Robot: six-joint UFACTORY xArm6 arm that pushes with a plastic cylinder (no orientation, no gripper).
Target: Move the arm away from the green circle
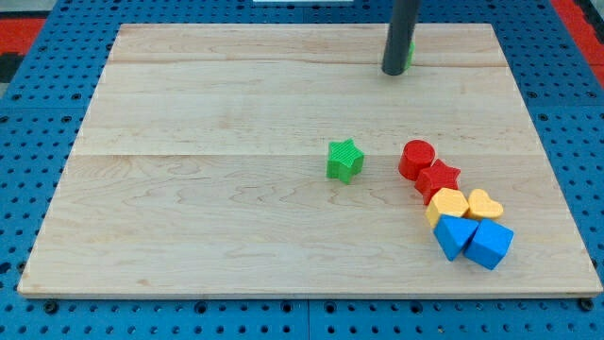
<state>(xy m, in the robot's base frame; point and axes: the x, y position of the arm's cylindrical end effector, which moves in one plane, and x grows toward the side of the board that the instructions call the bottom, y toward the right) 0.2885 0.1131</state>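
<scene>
My tip (393, 71) rests on the wooden board near the view's top, right of centre. The green circle (411, 51) is almost wholly hidden behind the rod; only a thin green sliver shows at the rod's right edge. The tip is touching or nearly touching it; I cannot tell which. A green star (345, 160) lies near the middle of the board, well below the tip.
A cluster lies at the view's lower right: a red cylinder (416, 159), a red star (439, 178), a yellow hexagon-like block (447, 204), a yellow heart (484, 204), and two blue blocks (456, 235) (490, 244). The board (189, 189) sits on a blue pegboard.
</scene>
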